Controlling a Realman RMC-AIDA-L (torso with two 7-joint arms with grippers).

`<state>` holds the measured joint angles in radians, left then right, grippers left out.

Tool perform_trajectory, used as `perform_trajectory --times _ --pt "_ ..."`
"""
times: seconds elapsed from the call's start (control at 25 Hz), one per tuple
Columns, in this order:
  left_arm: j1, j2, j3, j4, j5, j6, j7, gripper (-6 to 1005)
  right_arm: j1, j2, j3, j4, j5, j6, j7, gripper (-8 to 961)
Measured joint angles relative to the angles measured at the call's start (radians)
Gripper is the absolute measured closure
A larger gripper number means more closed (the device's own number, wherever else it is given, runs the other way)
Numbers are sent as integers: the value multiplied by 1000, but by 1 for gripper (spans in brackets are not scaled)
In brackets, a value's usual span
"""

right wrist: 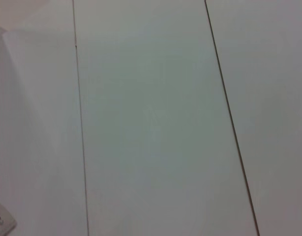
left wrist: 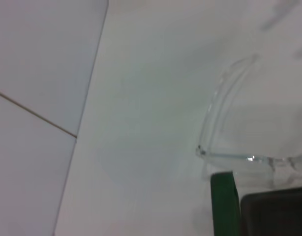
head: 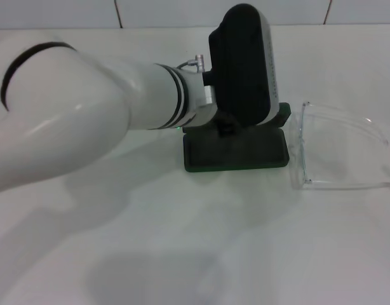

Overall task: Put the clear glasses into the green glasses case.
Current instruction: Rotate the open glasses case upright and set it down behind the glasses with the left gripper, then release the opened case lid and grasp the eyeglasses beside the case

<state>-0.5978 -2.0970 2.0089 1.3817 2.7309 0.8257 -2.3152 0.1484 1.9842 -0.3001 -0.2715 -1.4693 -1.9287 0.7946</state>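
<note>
The green glasses case (head: 236, 152) lies on the white table at the centre. In the left wrist view its green rim (left wrist: 224, 204) and dark lining (left wrist: 276, 214) show, so it lies open. The clear glasses (head: 341, 146) rest on the table just right of the case, close to its right end, temple arms pointing away from it; the left wrist view shows them (left wrist: 220, 118) beside the case rim. My left arm reaches in from the left, and its black end (head: 241, 63) hangs over the back of the case, hiding that part. My right gripper is out of view.
A white tiled wall (head: 182, 13) runs along the far edge of the table. The right wrist view shows only white tiles with dark joints (right wrist: 79, 123). Bare white tabletop (head: 246, 241) lies in front of the case.
</note>
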Motion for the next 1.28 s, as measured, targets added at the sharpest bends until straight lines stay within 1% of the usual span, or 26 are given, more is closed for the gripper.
perform_trajectory --times 0.12,0.2,0.32,0.4,0.48,0.52,0.56,0.6,0.64,0.68,0.76,0.8,0.84,0.88,0.92,1.0,1.04,1.12,1.2,1.28 --pt "19 3 -18 74 1 39 3 496 1 0 -4 0 0 11 -1 246" --pt "41 3 -41 141 1 70 0 498 8 1 -6 4 0 45 -1 245" --pt "85 3 -60 242 1 96 -9 502 29 2 -24 2 -10 162 3 246" --pt "144 4 -74 348 -17 109 -11 504 48 1 -55 -4 -16 237 22 249" --pt "199 4 -107 436 -75 107 -5 507 69 -2 -102 -28 -19 294 74 252" --pt "249 5 -174 502 -192 97 31 508 89 -3 -177 -91 -19 337 173 253" --pt "249 5 -174 502 -192 97 31 508 89 -3 -177 -91 -19 337 173 255" --pt "264 5 -214 513 -277 94 67 508 101 -1 -232 -148 -19 358 238 256" --pt "280 6 -267 511 -402 94 136 508 101 -1 -232 -148 -19 358 238 257" --pt "288 6 -300 501 -491 99 188 508 108 1 -259 -181 -19 360 266 259" --pt "301 7 -394 440 -738 133 337 508 121 2 -296 -228 -19 360 308 260" --pt "304 8 -433 408 -833 164 391 508 133 2 -330 -270 -19 357 361 260" --pt "302 8 -483 366 -924 212 431 508 133 2 -330 -270 -19 357 361 260" --pt "300 8 -517 341 -979 248 453 508 138 2 -358 -301 -19 357 402 260" --pt "295 8 -566 304 -1049 313 486 507 141 2 -376 -317 -19 358 428 260" --pt "285 8 -643 244 -1141 412 531 507 150 -2 -425 -357 -19 358 498 260" --pt "280 8 -682 215 -1191 468 555 507 156 -6 -466 -392 -28 358 564 260" --pt "269 8 -755 152 -1278 573 586 507 162 -7 -512 -457 -65 363 663 260" --pt "261 8 -824 91 -1342 666 612 507 170 -1 -554 -557 -156 378 804 260" --pt "258 8 -865 47 -1372 712 630 507 184 13 -590 -658 -278 397 969 260"
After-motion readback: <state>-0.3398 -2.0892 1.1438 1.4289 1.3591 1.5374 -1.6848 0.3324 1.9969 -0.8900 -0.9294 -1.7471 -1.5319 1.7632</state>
